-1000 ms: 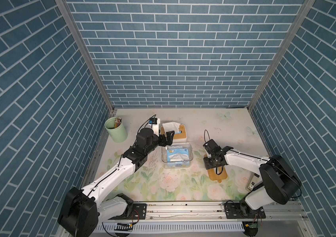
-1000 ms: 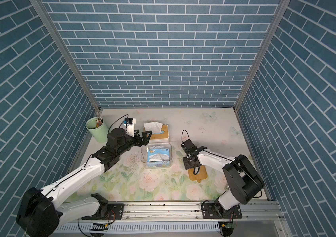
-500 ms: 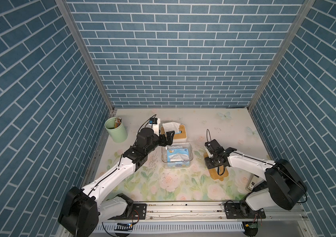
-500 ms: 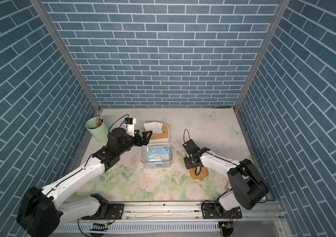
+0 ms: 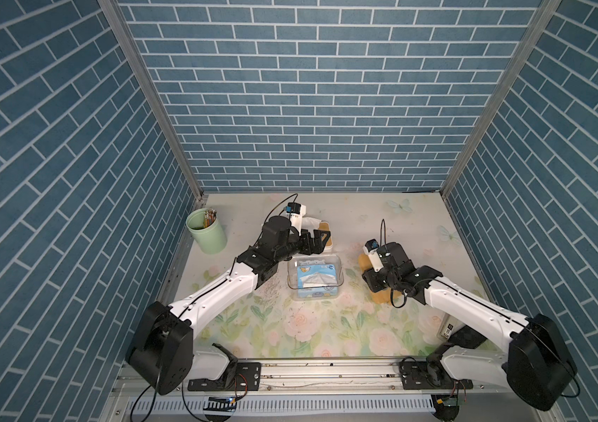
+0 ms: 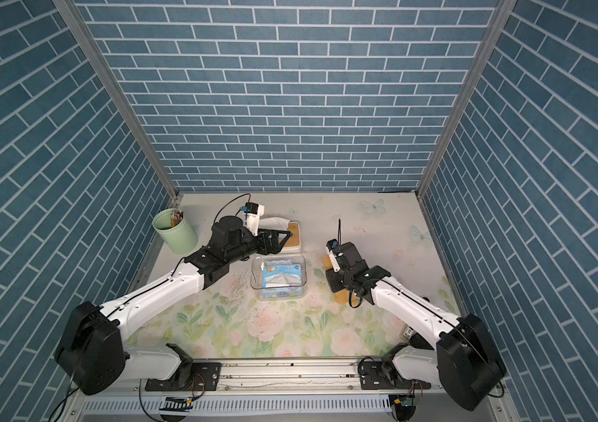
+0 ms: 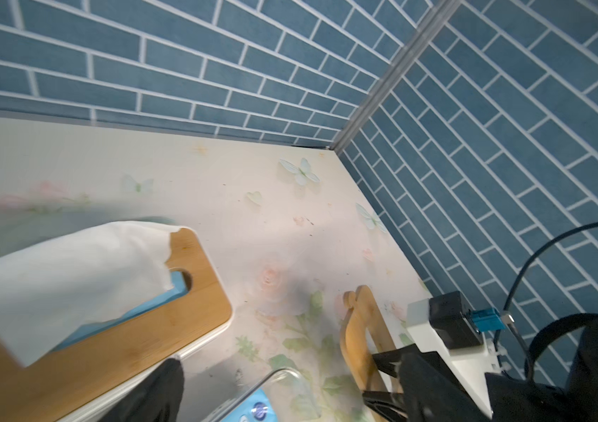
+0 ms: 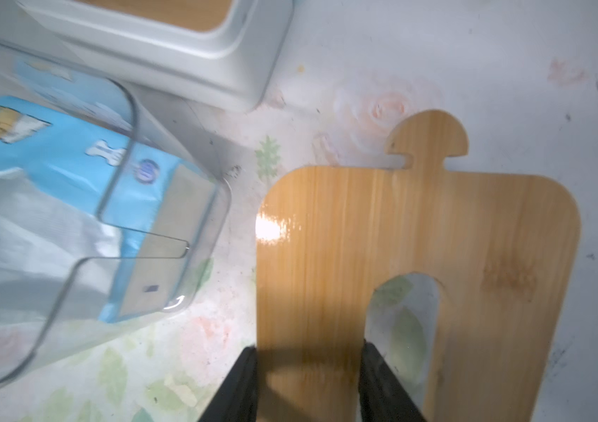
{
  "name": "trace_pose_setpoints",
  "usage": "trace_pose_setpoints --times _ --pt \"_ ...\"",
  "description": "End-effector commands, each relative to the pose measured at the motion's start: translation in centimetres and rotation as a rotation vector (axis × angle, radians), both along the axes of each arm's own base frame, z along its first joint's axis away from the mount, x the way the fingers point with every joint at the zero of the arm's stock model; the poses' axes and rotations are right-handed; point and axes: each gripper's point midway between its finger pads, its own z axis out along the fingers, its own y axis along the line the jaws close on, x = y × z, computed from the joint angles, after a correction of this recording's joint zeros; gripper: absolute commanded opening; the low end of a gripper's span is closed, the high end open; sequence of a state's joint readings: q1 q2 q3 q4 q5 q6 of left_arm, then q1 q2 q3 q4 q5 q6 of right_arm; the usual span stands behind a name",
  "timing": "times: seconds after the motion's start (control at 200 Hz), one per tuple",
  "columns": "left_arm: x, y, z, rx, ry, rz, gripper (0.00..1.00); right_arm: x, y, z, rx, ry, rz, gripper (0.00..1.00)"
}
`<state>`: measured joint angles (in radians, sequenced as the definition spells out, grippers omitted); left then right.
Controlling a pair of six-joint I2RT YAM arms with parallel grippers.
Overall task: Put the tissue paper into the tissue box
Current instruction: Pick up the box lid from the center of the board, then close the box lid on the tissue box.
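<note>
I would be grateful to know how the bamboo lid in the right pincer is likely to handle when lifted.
The bamboo lid looks like a rigid flat board, unlikely to flex. Its glossy face suggests it may slip. The right pincer grips one strip beside its slot, off centre, so it may tilt.

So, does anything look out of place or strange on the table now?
Yes. The clear tissue box stands open, its tissue pack showing; the wooden lid is off, beside the box, in the right gripper. Dark specks are scattered on the mat on the box's other side.
</note>
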<state>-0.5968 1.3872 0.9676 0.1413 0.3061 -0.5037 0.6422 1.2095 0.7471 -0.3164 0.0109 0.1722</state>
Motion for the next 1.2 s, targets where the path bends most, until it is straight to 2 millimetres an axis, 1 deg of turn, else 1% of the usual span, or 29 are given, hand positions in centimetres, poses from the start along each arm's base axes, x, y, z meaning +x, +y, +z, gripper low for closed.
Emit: trace_pose_setpoints --times 0.0,0.145,0.175,0.23,0.3,0.405,0.48,0.575,0.64,0.705,0.76,0.965,1.065,1.145,1.195 --pt "-1.2 -2.8 0.3 -0.062 0.062 -0.121 0.92 0.8 1.8 4.0 0.080 -0.123 0.093 0.25" --pt "-1.5 -4.7 0.4 -0.112 0.116 -0.189 0.85 1.0 2.5 5.9 0.121 -0.177 0.124 0.23" --pt "-1.6 -5.1 0.4 -0.117 0.123 -0.202 0.84 0.6 3.1 6.2 0.145 -0.175 0.151 0.23" --pt "-2.0 -5.9 0.5 -0.121 0.133 -0.236 0.83 0.5 3.6 6.8 0.168 -0.187 0.174 0.22" --pt "-2.3 -6.7 0.0 -0.121 0.161 -0.273 0.83 0.3 4.1 7.3 0.187 -0.203 0.195 0.22" --pt "-2.3 -7.2 -0.6 -0.126 0.195 -0.296 0.83 -0.2 4.8 8.1 0.215 -0.225 0.234 0.22" --pt "-2.4 -7.4 -0.6 -0.124 0.205 -0.306 0.83 -0.6 5.3 8.5 0.232 -0.237 0.257 0.21" --pt "-2.5 -7.6 -1.2 -0.113 0.230 -0.320 0.83 -0.9 5.9 9.1 0.259 -0.255 0.286 0.21" --pt "-2.6 -7.7 -1.9 -0.107 0.252 -0.329 0.82 -1.1 6.2 9.4 0.272 -0.265 0.299 0.20" --pt "-2.8 -8.0 -2.2 -0.112 0.267 -0.343 0.78 -1.2 6.5 9.6 0.280 -0.269 0.309 0.20" --pt "-2.9 -8.2 -2.3 -0.115 0.276 -0.350 0.73 -1.2 6.7 9.6 0.278 -0.268 0.315 0.20" --pt "-3.0 -8.9 -3.0 -0.135 0.302 -0.346 0.44 -1.0 7.3 9.2 0.251 -0.268 0.319 0.19" --pt "-2.8 -8.9 -3.2 -0.132 0.301 -0.335 0.25 -0.9 7.3 8.8 0.225 -0.262 0.309 0.20" --pt "-2.7 -8.7 -3.1 -0.132 0.297 -0.324 0.10 -0.5 6.9 8.3 0.191 -0.252 0.279 0.21" --pt "-2.7 -8.5 -2.9 -0.134 0.288 -0.316 0.01 -0.4 6.5 8.2 0.180 -0.247 0.260 0.25"
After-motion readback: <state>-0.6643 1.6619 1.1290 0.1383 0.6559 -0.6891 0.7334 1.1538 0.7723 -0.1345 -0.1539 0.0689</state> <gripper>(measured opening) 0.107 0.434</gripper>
